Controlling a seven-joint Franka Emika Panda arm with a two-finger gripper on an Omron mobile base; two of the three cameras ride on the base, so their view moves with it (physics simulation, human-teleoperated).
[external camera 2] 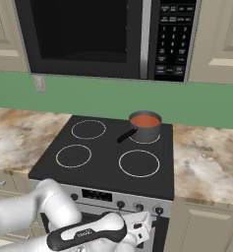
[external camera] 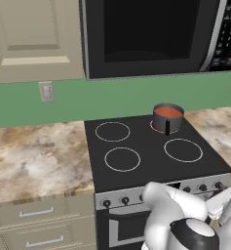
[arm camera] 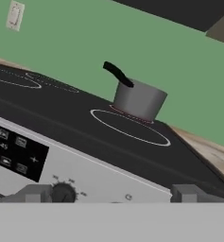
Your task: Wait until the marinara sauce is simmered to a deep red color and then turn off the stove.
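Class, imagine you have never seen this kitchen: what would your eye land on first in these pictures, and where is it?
First, the small grey saucepan of orange-red marinara sauce on the back right burner of the black stove. Next, the big black microwave hanging above it. Then the robot's white arm, its open hand low before the stove's knob panel.

Saucepan (external camera: 167,118) of orange-red marinara sauce (external camera: 168,113) sits on the stove's (external camera: 146,161) rear right burner.
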